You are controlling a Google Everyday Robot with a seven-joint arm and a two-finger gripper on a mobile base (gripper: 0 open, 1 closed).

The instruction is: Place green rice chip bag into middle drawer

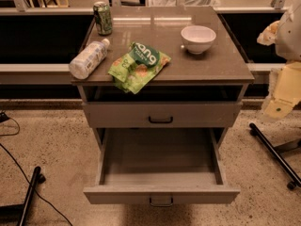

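The green rice chip bag [138,65] lies flat on the cabinet top [207,65], near its front edge and left of centre, one corner hanging over the edge. The middle drawer [160,194] is pulled wide open below, and its inside looks bare. Its small loop handle sits at the front centre. The grey drawer front [161,114] above it, with a black handle, is closed. My gripper [269,33] is at the far right edge of the view, beside the cabinet's front right corner. It is well away from the bag and holds nothing that I can see.
A green drink can [102,18] stands at the back left of the top. A clear plastic bottle [88,59] lies on its side at the left edge. A white bowl [198,38] sits at the back right. Black stand legs [275,154] and cables [19,173] lie on the floor.
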